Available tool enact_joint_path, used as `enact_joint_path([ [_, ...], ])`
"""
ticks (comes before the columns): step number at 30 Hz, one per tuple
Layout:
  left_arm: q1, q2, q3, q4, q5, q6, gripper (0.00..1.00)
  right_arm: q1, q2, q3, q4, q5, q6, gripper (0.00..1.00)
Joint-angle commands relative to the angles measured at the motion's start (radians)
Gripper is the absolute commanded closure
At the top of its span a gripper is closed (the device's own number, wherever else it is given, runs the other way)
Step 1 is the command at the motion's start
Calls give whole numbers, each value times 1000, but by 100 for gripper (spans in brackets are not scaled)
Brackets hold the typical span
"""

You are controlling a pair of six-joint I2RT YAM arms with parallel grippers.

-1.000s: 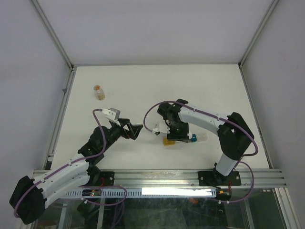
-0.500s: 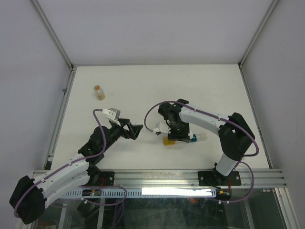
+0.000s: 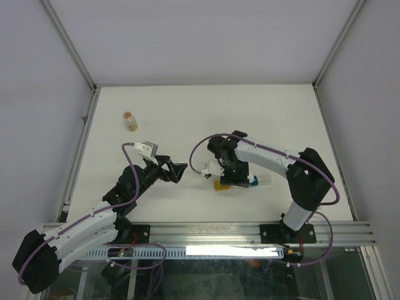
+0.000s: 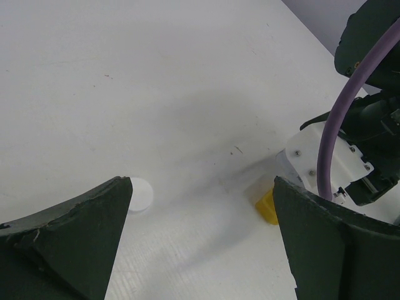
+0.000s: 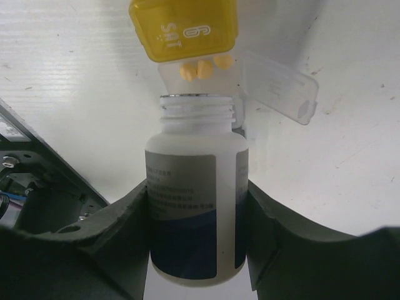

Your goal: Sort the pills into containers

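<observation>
A white desk (image 3: 250, 112) is seen from above, with two robot arms reaching onto it from the near edge.

The right tool (image 5: 195, 212) is gripping a white bottle (image 5: 194, 175) with a blue-banded label, one finger pressing on each side of its body. The bottle is uncapped. Its open mouth is pointing at the containers (image 5: 184, 28), a short strip of joined compartments lying on the desk under this tool, right of the desk's middle. In the wrist view the bottle mouth is sitting just beside a clear compartment whose clear lid (image 5: 281, 87) is hanging open to one side. Three yellow-orange pills (image 5: 203, 67) are lying inside it, next to the closed yellow compartment. From above, the teal compartment (image 3: 254, 182) and a clear end (image 3: 265, 180) are showing to the right of the tool.

The left tool (image 3: 174, 170) is standing wide open, holding nothing, left of the containers and apart from them. A white round cap (image 4: 139, 194) is lying on the desk near one of its fingers.

A small orange-topped vial (image 3: 129, 120) is resting far off at the desk's back left.
</observation>
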Motion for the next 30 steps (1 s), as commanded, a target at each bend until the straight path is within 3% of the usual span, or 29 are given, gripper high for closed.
enact_joint_path([
  [1,7,-5,6,41,-10,20,1,12,-33,25,-5,13,8,100],
  [11,7,-14,4,41,-5,23,1,3,-39,22,-9,-16,14,100],
  [20,7,-98,5,27,17,27,1,-56,-154,-43,71,-115,14,99],
  [26,8,-158,29,2,59,3,1,-147,-304,-115,145,-322,-8,99],
  [30,7,-131,49,20,127,-35,1,-264,-428,-165,259,-610,-25,99],
])
